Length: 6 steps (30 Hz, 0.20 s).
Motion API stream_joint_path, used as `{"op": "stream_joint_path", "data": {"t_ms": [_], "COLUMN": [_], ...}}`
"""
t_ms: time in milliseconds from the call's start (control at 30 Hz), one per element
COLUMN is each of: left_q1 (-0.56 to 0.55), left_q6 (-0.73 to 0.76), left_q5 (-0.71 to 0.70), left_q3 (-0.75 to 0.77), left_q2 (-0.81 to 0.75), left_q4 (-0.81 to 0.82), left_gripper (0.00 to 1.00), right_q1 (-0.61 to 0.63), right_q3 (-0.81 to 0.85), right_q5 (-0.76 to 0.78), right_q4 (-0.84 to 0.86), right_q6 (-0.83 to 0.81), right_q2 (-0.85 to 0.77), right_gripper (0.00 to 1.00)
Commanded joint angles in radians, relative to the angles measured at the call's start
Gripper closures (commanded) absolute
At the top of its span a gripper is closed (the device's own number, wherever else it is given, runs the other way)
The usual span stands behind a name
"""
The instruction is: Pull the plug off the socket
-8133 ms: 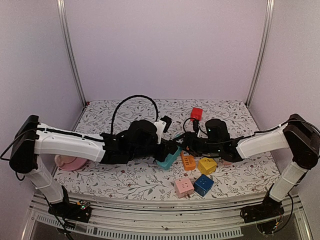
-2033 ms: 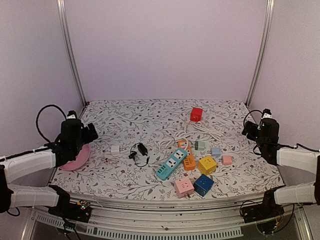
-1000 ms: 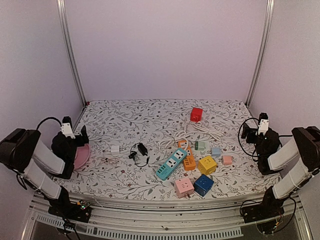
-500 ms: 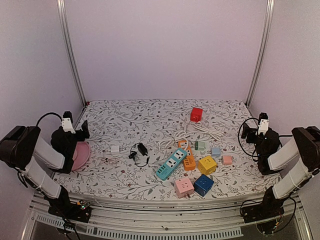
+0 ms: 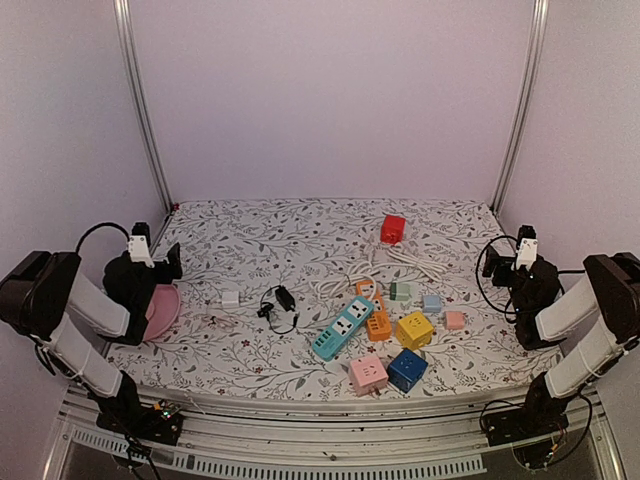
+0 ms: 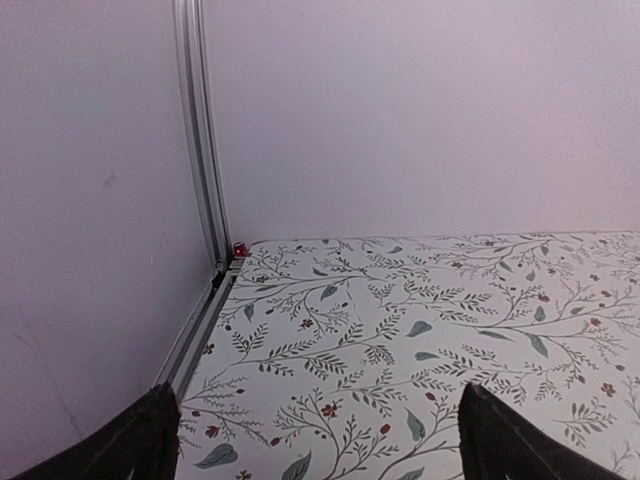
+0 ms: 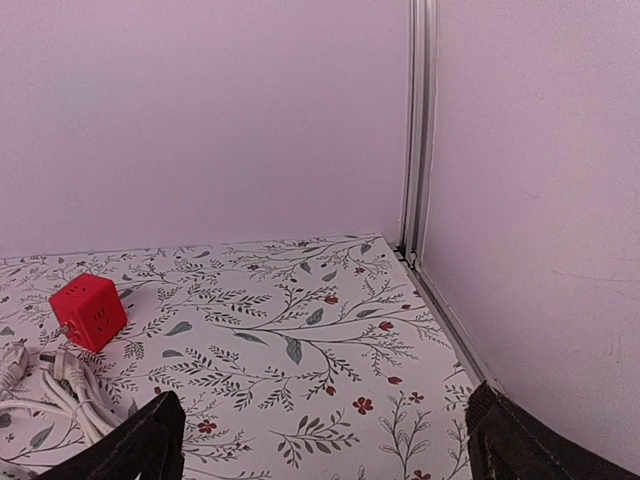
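The black plug (image 5: 285, 297) with its looped black cable lies on the floral table, left of the teal power strip socket (image 5: 342, 327) and apart from it. My left gripper (image 5: 166, 262) is folded back at the far left edge and stands open over bare cloth (image 6: 320, 452). Folded back at the far right edge, my right gripper (image 5: 492, 262) is open too, with nothing between its fingers (image 7: 325, 452). Neither wrist view shows the plug or the teal strip.
A pink plate (image 5: 160, 312) sits by the left arm and a small white adapter (image 5: 231, 298) is left of the plug. Orange (image 5: 377, 323), yellow (image 5: 414, 329), blue (image 5: 407, 369) and pink (image 5: 368, 374) socket cubes cluster near the strip. A red cube (image 5: 393, 228) (image 7: 88, 311) and white cable (image 5: 400, 262) lie further back.
My left gripper has pulled back from the middle to the table's left edge. The right arm has pulled back too, and the plug has moved left, away from the socket, which has not moved.
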Motion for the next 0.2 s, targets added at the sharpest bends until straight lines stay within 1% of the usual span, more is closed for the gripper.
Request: {"op": "stream_joint_path", "data": {"t_ms": [0, 167], "left_q1": [-0.004, -0.004], "left_q6": [0.015, 0.014], "left_q5": [0.017, 0.017], "left_q3": [0.015, 0.015], "left_q2": [0.006, 0.006], "left_q4": [-0.008, -0.008], "left_gripper": [0.03, 0.03], "right_q1": [-0.005, -0.006], "right_q3": [0.012, 0.012], "right_q5": [-0.010, -0.011], "right_q4": [0.023, 0.022], "right_q6": [-0.001, -0.002], "right_q2": [0.009, 0.009], "right_gripper": [0.01, 0.01]}}
